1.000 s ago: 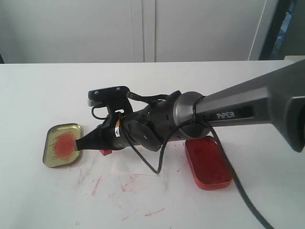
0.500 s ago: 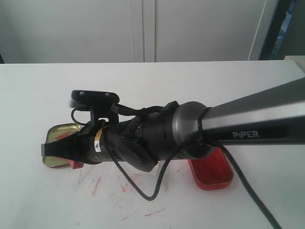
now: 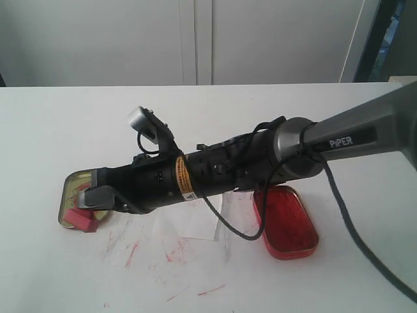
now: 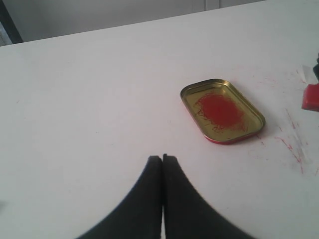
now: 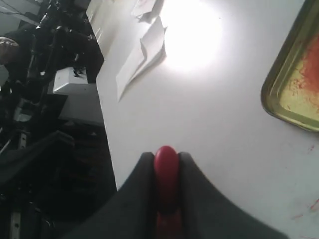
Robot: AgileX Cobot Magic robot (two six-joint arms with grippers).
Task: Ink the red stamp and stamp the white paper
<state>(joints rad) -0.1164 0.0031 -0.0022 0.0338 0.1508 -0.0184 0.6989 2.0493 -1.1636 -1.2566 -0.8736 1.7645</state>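
Observation:
My right gripper point(image 3: 93, 198) reaches across to the left and is shut on the red stamp's point(image 3: 82, 220) knob handle point(image 5: 166, 162). The stamp's block base hangs tilted over the near edge of the gold tin point(image 3: 70, 184), which has a red smear point(image 4: 219, 108). The white paper point(image 3: 153, 236), streaked with faint red marks, lies flat just right of the stamp, partly under the arm. In the left wrist view my left gripper point(image 4: 162, 158) is shut on nothing above bare table, some way from the gold tin point(image 4: 222, 110); the stamp's block point(image 4: 311, 97) shows at that frame's edge.
The oblong red ink-filled tin point(image 3: 286, 222) sits right of the paper, partly under the right arm and its cable. Crumpled white sheets point(image 5: 144, 50) lie farther along the table near its edge point(image 5: 104, 134), past which dark equipment stands.
The right gripper has carried the red stamp leftward from beside the paper to the gold tin. Its wrist has rolled, so the camera mount now points up and back.

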